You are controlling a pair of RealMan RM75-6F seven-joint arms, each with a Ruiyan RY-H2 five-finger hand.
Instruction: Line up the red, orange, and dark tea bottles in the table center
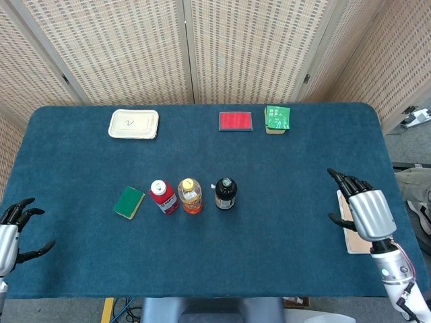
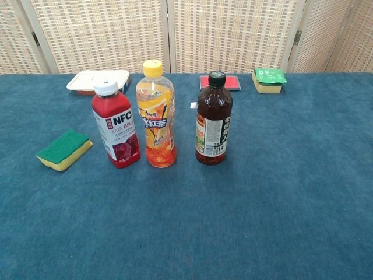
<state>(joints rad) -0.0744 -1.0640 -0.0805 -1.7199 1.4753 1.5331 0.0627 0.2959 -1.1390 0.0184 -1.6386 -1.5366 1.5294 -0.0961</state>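
Three bottles stand upright in a row at the table's middle: the red bottle (image 1: 163, 197) (image 2: 116, 125) on the left, the orange bottle (image 1: 190, 196) (image 2: 155, 115) in the middle, the dark tea bottle (image 1: 225, 194) (image 2: 213, 119) on the right. A wider gap separates the tea bottle from the orange one. My right hand (image 1: 364, 208) hovers open at the table's right edge, over the notebook, far from the bottles. My left hand (image 1: 13, 232) is open at the front left corner. Neither hand shows in the chest view.
A green and yellow sponge (image 1: 129, 202) (image 2: 64, 149) lies left of the red bottle. At the back sit a white tray (image 1: 134, 124), a red box (image 1: 236, 121) and a green packet (image 1: 277, 118). A tan notebook (image 1: 353, 239) lies under my right hand.
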